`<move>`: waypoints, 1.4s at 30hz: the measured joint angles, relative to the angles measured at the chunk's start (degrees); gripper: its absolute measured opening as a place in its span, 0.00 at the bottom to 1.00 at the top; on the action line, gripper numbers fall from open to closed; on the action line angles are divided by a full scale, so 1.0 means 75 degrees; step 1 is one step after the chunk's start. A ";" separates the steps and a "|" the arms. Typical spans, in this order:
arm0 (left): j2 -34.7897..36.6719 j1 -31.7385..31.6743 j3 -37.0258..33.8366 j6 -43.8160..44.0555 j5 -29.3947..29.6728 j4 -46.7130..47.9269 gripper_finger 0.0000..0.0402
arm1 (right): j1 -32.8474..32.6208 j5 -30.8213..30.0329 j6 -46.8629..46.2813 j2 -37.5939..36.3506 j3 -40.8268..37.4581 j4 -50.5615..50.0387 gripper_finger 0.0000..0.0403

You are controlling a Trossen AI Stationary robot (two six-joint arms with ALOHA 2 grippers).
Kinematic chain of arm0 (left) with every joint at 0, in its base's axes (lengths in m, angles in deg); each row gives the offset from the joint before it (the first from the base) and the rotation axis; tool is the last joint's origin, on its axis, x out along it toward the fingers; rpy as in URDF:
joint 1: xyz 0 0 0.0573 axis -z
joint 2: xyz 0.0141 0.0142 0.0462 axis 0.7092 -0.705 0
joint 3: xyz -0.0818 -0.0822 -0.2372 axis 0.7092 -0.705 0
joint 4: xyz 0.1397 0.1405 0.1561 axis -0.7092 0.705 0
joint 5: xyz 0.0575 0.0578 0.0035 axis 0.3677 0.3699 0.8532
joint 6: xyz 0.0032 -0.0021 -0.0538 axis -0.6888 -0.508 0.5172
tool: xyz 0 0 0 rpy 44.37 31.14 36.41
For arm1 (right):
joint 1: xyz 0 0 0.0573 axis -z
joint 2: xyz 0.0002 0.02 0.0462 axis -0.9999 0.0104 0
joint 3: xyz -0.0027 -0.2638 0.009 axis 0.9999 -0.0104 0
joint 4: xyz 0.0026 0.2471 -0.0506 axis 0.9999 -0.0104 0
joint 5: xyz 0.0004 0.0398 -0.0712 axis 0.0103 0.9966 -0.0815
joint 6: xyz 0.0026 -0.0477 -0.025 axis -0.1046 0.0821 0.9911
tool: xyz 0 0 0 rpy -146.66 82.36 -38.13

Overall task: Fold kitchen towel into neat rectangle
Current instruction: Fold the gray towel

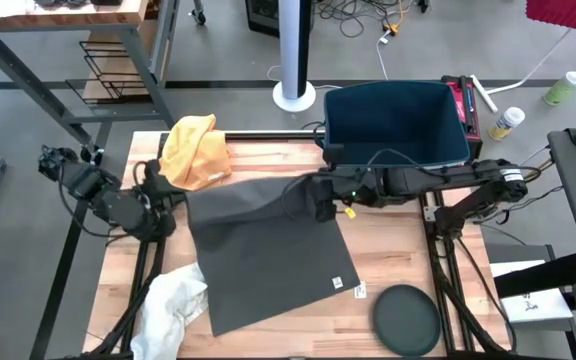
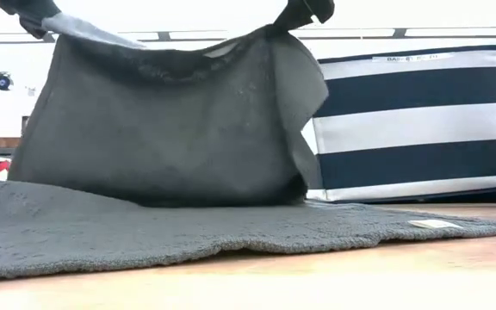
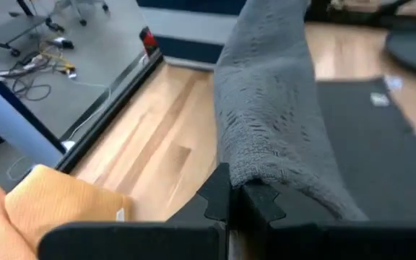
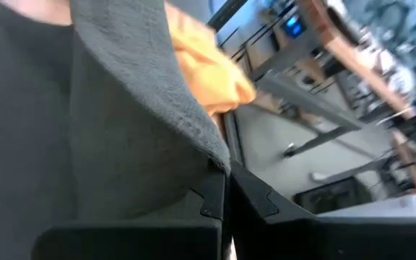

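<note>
A dark grey kitchen towel [image 1: 268, 260] lies on the wooden table [image 1: 388, 260] with its near part flat. Its far edge is raised between my two grippers and sags between them [image 2: 162, 129]. My left gripper [image 1: 175, 203] is shut on the towel's far left corner. My right gripper [image 1: 320, 200] is shut on its far right corner. In the low view both grippers sit at the top edge, the left one [image 2: 28, 13] and the right one [image 2: 304, 10]. My left gripper pinches the towel's far left corner [image 3: 248, 173] between its two fingers, slanting down from the table's left. The corner is lifted clear and the cloth runs slack down to the table. My right gripper pinches the far right corner [image 4: 211, 155] between its two fingers, slanting down from the table's right. That corner is lifted clear too, and the towel hangs below it [image 2: 291, 103].
An orange cloth [image 1: 196, 150] lies at the far left beside the left gripper. A white cloth [image 1: 173, 305] hangs over the near left edge. A navy striped bin [image 1: 396, 122] stands beyond the far right edge. A dark round disc [image 1: 406, 318] lies at the near right.
</note>
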 joint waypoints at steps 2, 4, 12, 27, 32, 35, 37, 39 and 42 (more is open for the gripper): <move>0.0101 0.0004 0.0012 0.0011 -0.0086 -0.0170 0.00 | 0.0115 0.0130 0.0516 0.0000 0.0021 -0.0007 0.00; 0.0146 0.0006 0.0008 -0.0064 -0.0292 -0.0451 0.00 | 0.0250 -0.0002 0.1433 0.0000 0.0063 -0.0059 0.00; 0.0130 0.0006 0.0069 -0.1149 -0.0044 -0.1509 0.00 | 0.1013 -0.0509 0.4098 0.0006 0.1193 0.0333 0.00; 0.0424 0.0009 0.0058 -0.0376 -0.1597 -0.0890 0.00 | 0.0995 0.4223 0.0369 0.0026 0.1541 -0.2636 0.00; 0.0306 0.0009 -0.0569 0.0349 -0.2450 -0.0891 0.00 | 0.0665 0.4674 -0.0537 0.0061 0.0747 -0.2788 0.00; 0.0264 0.0008 -0.0809 0.0681 -0.2717 -0.0897 0.00 | 0.0458 0.4879 -0.0636 0.0123 0.0301 -0.2739 0.00; 0.0267 0.0009 -0.0866 0.0859 -0.2909 -0.0901 0.00 | 0.0389 0.4898 -0.0609 0.0165 0.0032 -0.2773 0.00; 0.0272 0.0006 -0.0869 0.1010 -0.3058 -0.0917 0.00 | 0.0388 0.4790 -0.0577 0.0220 -0.0129 -0.2789 0.00; 0.0217 0.0006 -0.0878 0.1040 -0.3144 -0.1023 0.00 | 0.0390 0.3628 -0.0062 0.0221 -0.0098 -0.3112 0.00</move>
